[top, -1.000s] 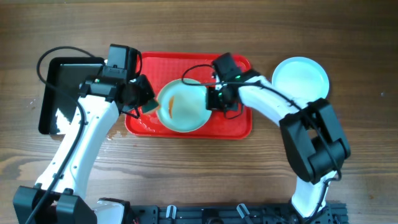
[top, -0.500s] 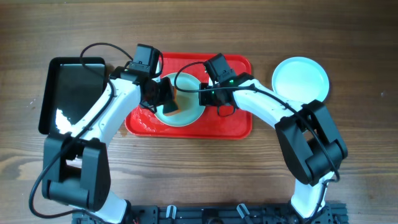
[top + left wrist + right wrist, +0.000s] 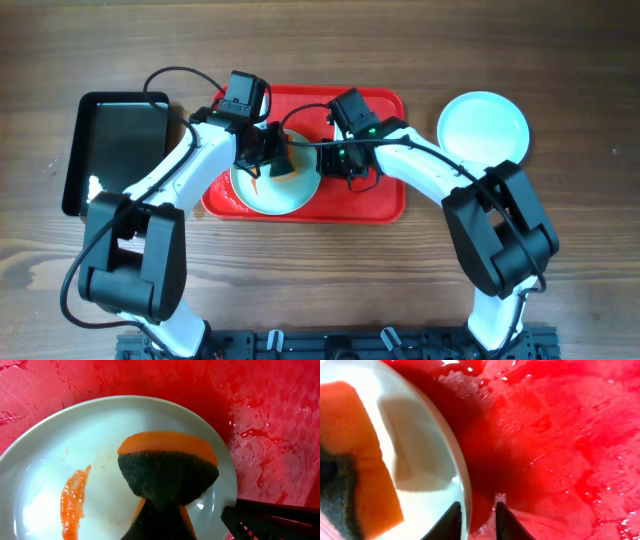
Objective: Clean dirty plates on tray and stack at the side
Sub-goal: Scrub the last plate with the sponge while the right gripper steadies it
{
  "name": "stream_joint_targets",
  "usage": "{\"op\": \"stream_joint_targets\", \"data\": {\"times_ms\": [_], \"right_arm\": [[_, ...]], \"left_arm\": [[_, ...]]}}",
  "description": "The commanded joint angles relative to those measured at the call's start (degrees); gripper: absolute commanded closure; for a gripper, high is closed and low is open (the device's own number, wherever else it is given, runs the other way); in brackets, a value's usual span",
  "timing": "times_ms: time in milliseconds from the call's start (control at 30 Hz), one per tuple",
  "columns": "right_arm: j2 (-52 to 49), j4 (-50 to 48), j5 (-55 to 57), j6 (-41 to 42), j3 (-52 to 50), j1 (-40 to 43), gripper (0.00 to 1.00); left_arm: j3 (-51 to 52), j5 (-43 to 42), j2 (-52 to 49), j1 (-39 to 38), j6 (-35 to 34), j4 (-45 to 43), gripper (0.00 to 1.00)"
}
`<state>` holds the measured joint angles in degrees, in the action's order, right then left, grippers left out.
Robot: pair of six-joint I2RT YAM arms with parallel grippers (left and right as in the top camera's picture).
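**Sponge on the smeared plate, right jaws astride its rim**

Overhead: the red tray [image 3: 372, 203] lies mid-table [image 3: 570, 60], with a black tray [image 3: 112, 150] just to its left. One plate [image 3: 278, 197] sits on the left half of the red tray, and an orange smear [image 3: 255, 178] shows on its left part. A second plate [image 3: 484, 126], with no smear visible, rests on the table just off the tray's right end. The left gripper [image 3: 270, 158] reaches in from the left, its jaws clamped on an orange sponge [image 3: 280, 163] set over the upper part of the tray plate. The right gripper [image 3: 336, 165] is at that plate's right edge.

Left wrist: the sponge [image 3: 167, 467] is pinched at its lower end. Its dark scouring face is toward the camera and a strip of orange shows along the top. It sits on the right half of the plate [image 3: 55, 445]. The smear [image 3: 72, 505] is a curved streak to the sponge's left, apart from it. Wet red tray [image 3: 280, 420] surrounds the plate.

Right wrist: the jaws stand narrowly apart, one fingertip [image 3: 451, 521] inside the plate's rim and the other outside over the tray [image 3: 560, 435], with tray showing between the rim and the outer finger. The plate [image 3: 420, 425] fills the left of this view, and the sponge [image 3: 357, 455] lies on it.
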<state>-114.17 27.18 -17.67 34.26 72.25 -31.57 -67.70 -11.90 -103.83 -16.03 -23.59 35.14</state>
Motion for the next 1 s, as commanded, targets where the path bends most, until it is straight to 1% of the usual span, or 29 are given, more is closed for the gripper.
{"op": "stream_joint_targets", "data": {"times_ms": [0, 67, 167, 200, 267, 300, 333, 367, 633, 767, 833, 967], "right_arm": [[-0.8, 0.1, 1.5, 0.7, -0.5, -0.1, 0.73], [-0.8, 0.0, 1.3, 0.7, -0.5, -0.1, 0.71], [-0.9, -0.1, 1.3, 0.9, -0.6, -0.1, 0.72], [-1.2, -0.1, 1.3, 1.0, -0.7, -0.1, 0.75], [-2.9, -0.6, 1.1, 1.9, -0.7, -0.1, 0.83], [-3.9, -1.0, 1.1, 1.9, -0.7, -0.1, 0.85], [-4.9, -1.3, 0.9, 1.9, -0.7, -0.1, 0.92], [-5.2, -1.3, 0.9, 1.9, -0.7, -0.1, 0.96], [-5.2, -2.0, 1.8, 1.9, -0.6, -0.1, 0.96], [-5.1, 4.3, 9.9, 2.1, 2.7, 0.1, 0.96], [-5.1, 6.4, 10.6, 1.9, 4.1, 0.1, 0.96], [-5.1, 7.0, 10.6, 1.7, 4.1, 0.1, 0.96]], "left_arm": [[0.3, -0.7, -0.5, -0.3, 0.9, 0.6, 0.96], [0.3, -0.7, -0.5, -0.3, 0.9, 1.3, 0.96], [0.3, -0.7, -0.5, -0.3, 0.9, 2.8, 0.96], [0.3, -0.7, -0.5, -0.3, 0.9, 3.2, 0.96], [0.3, -0.7, -0.5, -0.7, 0.9, 4.8, 0.96], [0.3, -0.7, -0.5, -1.0, 0.9, 5.1, 0.96], [0.3, -0.7, -0.5, -1.4, 0.9, 5.2, 0.96], [0.3, -0.7, -0.5, -1.8, 0.9, 5.1, 0.96], [0.3, -0.2, -0.6, -4.5, 0.7, 2.6, 0.96], [0.3, 2.0, -1.8, -4.4, 0.7, 1.9, 0.96], [0.3, 2.4, -2.5, -4.4, 0.7, 1.6, 0.96], [0.3, 2.3, -3.2, -4.5, 0.7, 0.8, 0.96]]}}
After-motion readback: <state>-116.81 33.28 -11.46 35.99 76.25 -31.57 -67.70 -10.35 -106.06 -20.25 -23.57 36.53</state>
